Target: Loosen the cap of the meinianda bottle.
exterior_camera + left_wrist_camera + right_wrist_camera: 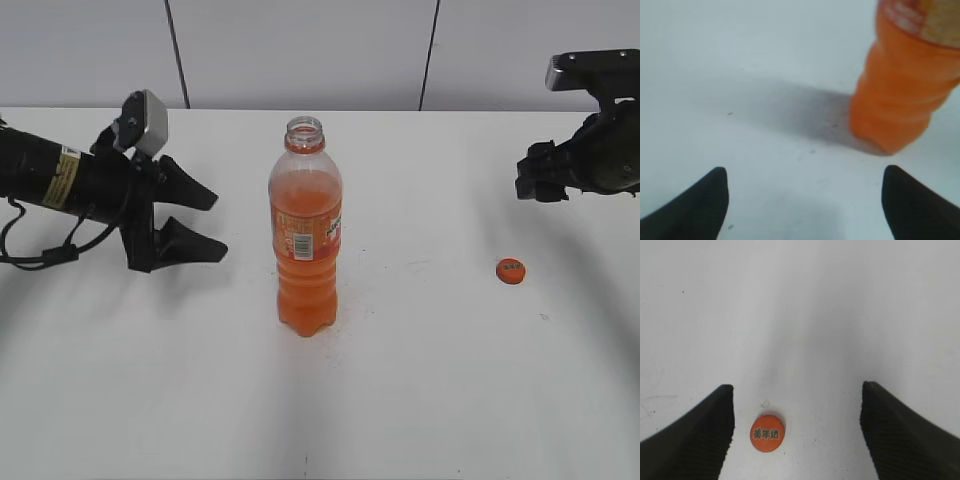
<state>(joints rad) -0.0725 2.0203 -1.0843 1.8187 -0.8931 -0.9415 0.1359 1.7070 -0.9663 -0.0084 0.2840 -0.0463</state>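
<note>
I'm seeing the meinianda bottle (305,235) standing uncapped mid-desk (420,400); the cap (511,270) is lying at its 3 o'clock. Left claw (205,222) and right claw (532,175) are both gaping wide, holding nothing.

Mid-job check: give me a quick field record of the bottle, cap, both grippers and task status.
meinianda bottle: upright mid-table, mouth open, no cap on it
cap: lying flat on the table to the bottle's right, apart from it
left gripper: open, empty, beside the bottle, not touching
right gripper: open, empty, above the cap, not gripping it
table: white
status: cap already off the bottle
</note>
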